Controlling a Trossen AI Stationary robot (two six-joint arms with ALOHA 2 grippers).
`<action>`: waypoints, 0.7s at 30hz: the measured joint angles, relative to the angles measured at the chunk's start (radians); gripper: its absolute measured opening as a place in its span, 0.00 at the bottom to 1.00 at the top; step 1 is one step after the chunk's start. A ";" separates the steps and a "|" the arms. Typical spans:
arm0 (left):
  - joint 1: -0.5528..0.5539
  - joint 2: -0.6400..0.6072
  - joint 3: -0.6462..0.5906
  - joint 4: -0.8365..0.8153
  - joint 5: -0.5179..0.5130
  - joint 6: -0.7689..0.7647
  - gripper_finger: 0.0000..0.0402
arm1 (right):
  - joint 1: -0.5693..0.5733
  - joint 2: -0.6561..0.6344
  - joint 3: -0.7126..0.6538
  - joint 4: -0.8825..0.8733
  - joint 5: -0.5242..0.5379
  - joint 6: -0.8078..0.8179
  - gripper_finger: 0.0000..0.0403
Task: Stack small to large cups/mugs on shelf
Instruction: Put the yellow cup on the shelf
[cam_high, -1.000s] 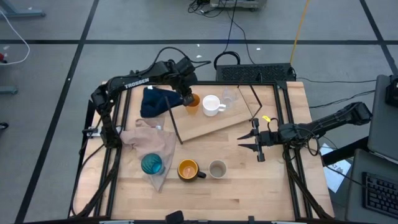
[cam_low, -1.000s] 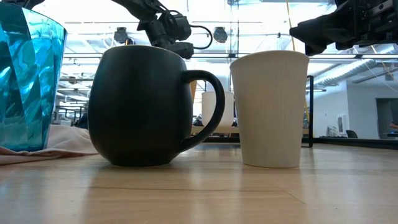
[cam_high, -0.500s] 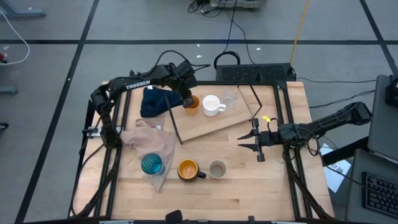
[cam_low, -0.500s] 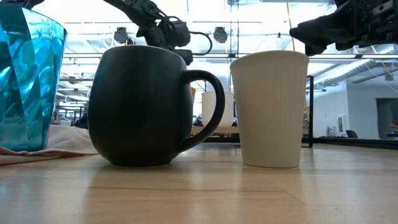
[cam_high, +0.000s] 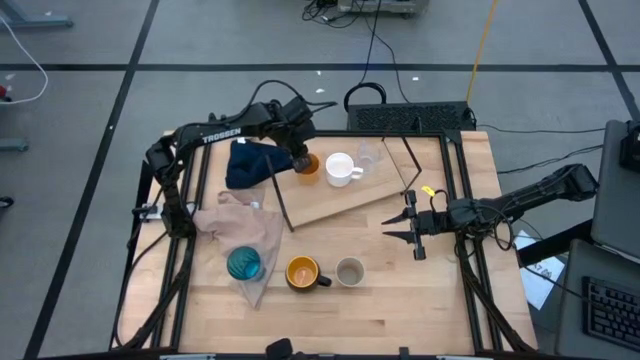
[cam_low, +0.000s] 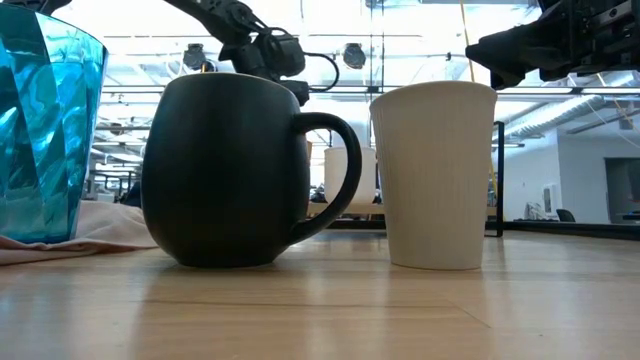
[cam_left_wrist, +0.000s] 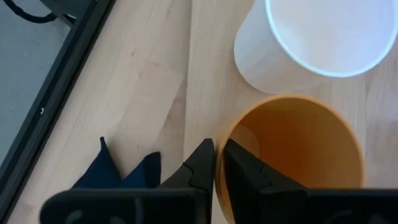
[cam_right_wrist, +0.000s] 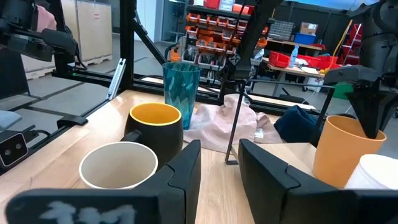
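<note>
**Left pincer on orange cup rim at shelf; right arm idle**

On the desk (cam_high: 400, 320), from the left: teal tumbler (cam_high: 244, 264) standing on the pinkish-beige cloth (cam_high: 240, 225), then dark mug with orange inside (cam_high: 302, 272), then grey-beige cup (cam_high: 350, 271), all near the front edge. Behind them, the dark blue cloth (cam_high: 252, 163) lies beside the shelf (cam_high: 340, 200). The left pincer (cam_left_wrist: 216, 163) is pinching the rim of the small orange cup (cam_left_wrist: 292, 155), one finger inside, one outside; the cup is at the shelf's left end. The white handled mug (cam_high: 341, 169) stands just beside it, then the clear cup (cam_high: 368, 157). The right pincer (cam_high: 410, 227) hovers right of the shelf, fingers spread, holding nothing.
</note>
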 joint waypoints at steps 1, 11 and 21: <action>0.000 0.000 0.000 0.000 0.010 0.007 0.09 | 0.000 0.000 0.000 0.000 0.000 0.000 0.25; 0.000 0.000 0.000 -0.003 0.063 0.037 0.09 | 0.000 0.000 0.000 0.000 0.000 0.000 0.25; 0.004 0.000 0.000 -0.013 0.081 0.048 0.20 | 0.000 0.000 0.000 0.000 0.000 0.000 0.25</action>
